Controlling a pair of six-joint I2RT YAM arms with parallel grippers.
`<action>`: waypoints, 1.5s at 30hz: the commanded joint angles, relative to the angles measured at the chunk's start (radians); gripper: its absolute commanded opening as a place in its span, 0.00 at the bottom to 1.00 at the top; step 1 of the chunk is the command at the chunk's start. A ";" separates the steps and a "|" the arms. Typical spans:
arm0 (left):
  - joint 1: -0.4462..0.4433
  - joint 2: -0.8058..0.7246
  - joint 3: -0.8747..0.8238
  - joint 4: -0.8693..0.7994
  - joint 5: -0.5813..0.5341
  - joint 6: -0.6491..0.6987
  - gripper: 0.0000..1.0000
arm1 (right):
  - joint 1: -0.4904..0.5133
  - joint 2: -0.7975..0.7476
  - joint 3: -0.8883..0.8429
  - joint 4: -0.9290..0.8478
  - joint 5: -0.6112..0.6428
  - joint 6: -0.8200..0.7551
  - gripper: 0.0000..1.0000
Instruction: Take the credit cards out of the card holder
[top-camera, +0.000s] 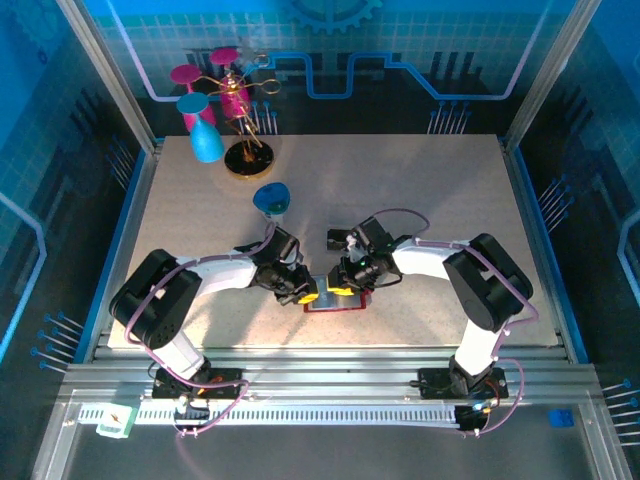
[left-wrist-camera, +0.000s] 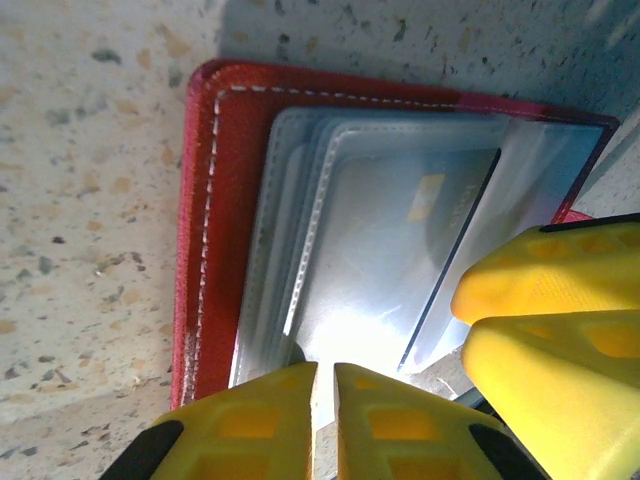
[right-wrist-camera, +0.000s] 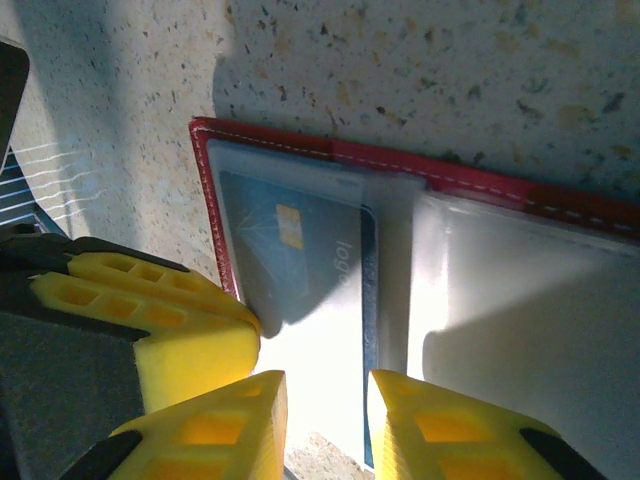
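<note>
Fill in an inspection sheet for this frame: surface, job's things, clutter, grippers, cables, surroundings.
Surface: speckled table, unevenly lit.
Job's things: red holder lies open near the front edge; a blue card with a gold chip sits in a clear sleeve.
Clutter: cup stand far left; blue cup mid-table.
Grippers: left gripper fingers nearly together at the sleeve edge, grip unclear; right gripper open over the card's sleeve.
Cables: purple cables along both arms.
Surroundings: blue panels, metal rail.

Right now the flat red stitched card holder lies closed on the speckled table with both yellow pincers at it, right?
Not closed: the red stitched card holder lies open; the left wrist view shows its clear plastic sleeves and a grey-blue card.
</note>
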 joint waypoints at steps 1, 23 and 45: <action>0.007 0.008 0.003 -0.039 -0.006 0.032 0.13 | 0.022 0.021 0.012 0.001 -0.025 0.010 0.27; 0.007 0.009 0.005 -0.043 -0.005 0.036 0.13 | 0.028 0.052 0.024 -0.007 -0.018 -0.002 0.24; 0.006 -0.004 0.018 -0.073 -0.031 0.042 0.20 | 0.028 -0.011 0.044 -0.178 0.097 -0.073 0.24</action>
